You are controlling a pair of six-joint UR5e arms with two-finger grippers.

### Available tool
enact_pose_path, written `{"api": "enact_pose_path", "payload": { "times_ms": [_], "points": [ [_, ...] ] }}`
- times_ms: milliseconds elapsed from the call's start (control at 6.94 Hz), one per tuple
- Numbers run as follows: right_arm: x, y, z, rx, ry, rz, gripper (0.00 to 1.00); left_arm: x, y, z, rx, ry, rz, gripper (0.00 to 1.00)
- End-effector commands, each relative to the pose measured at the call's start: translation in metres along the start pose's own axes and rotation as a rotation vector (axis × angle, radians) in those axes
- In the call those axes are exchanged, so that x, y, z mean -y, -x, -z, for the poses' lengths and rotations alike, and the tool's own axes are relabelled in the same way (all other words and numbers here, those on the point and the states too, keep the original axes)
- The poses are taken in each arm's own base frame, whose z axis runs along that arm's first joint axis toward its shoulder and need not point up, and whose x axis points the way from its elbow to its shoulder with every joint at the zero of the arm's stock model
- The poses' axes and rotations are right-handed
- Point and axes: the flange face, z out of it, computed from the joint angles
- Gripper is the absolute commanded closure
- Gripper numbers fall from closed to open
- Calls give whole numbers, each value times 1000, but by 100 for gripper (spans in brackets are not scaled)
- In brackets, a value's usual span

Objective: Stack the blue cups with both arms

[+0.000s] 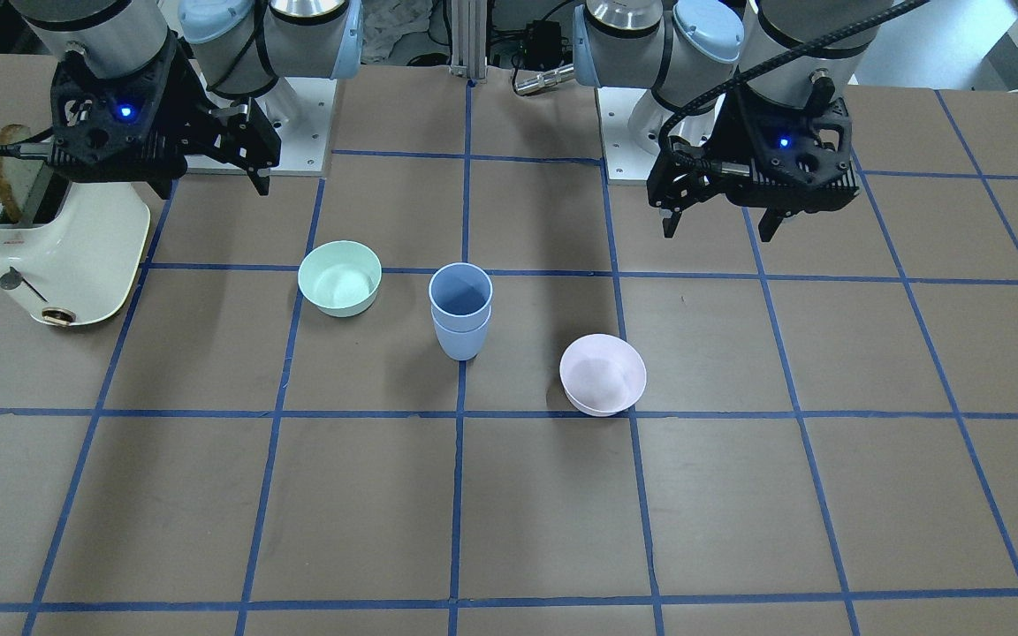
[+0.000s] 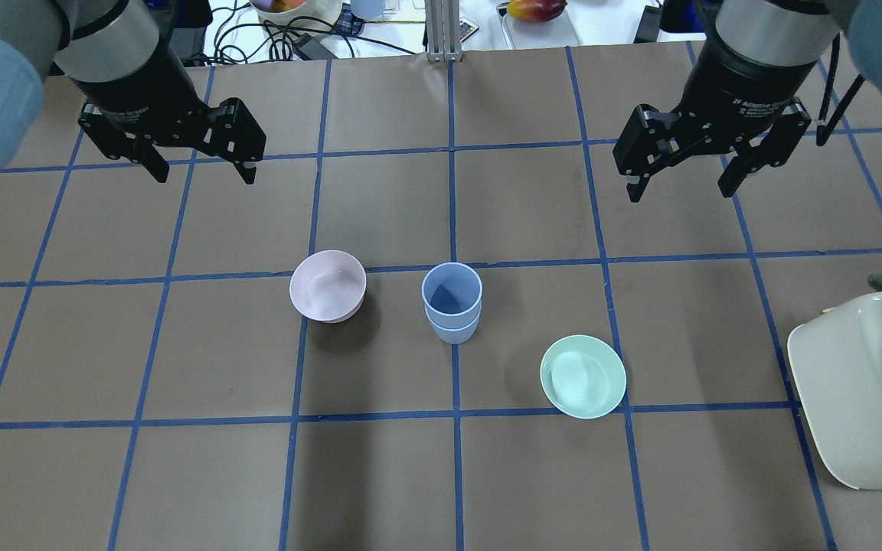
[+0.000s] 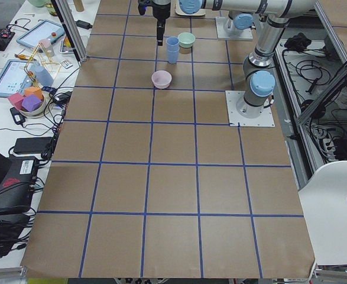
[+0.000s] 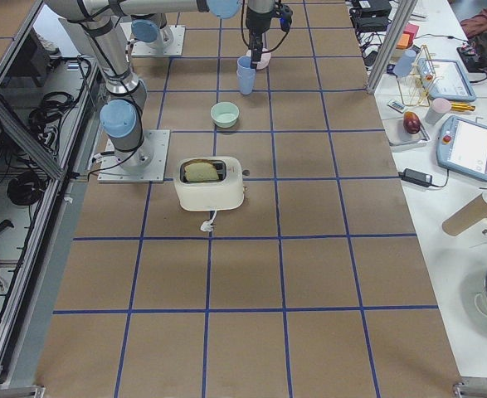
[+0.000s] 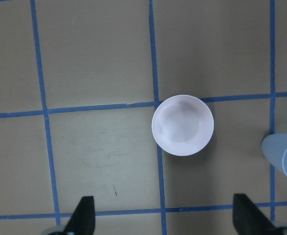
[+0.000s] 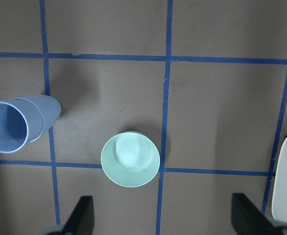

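Two blue cups (image 2: pixel 452 302) nested upright at mid-table; both grippers aloft and empty.

The cups stand one inside the other on a blue tape line of the table (image 2: pixel 181 474), between the pink bowl (image 2: pixel 328 285) and the mint-green bowl (image 2: pixel 583 376), touching neither; the left gripper (image 2: pixel 204 173) hangs above the table on the pink bowl's side, jaws spread wide, holding nothing; the right gripper (image 2: pixel 678 192) hangs likewise on the green bowl's side, wide and empty; a white toaster (image 2: pixel 854 398) with a bread slice in its slot sits at the robot's right.
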Motion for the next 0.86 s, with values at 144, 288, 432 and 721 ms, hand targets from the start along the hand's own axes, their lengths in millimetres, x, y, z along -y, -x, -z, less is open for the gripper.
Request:
{"api": "enact_pose_path", "payload": {
  "times_ms": [144, 288, 432, 721],
  "points": [
    [2, 2, 3, 11, -21, -27, 0, 0, 0, -1, -3, 1, 2, 0],
    [4, 2, 5, 8, -39, -27, 0, 0, -1, -1, -6, 1, 3, 0],
    [4, 2, 6, 7, -44, -26, 0, 0, -1, -1, -7, 1, 5, 0],
    [5, 2, 6, 7, -49, -25, 0, 0, -2, -1, -7, 3, 3, 0]
  ]
}}
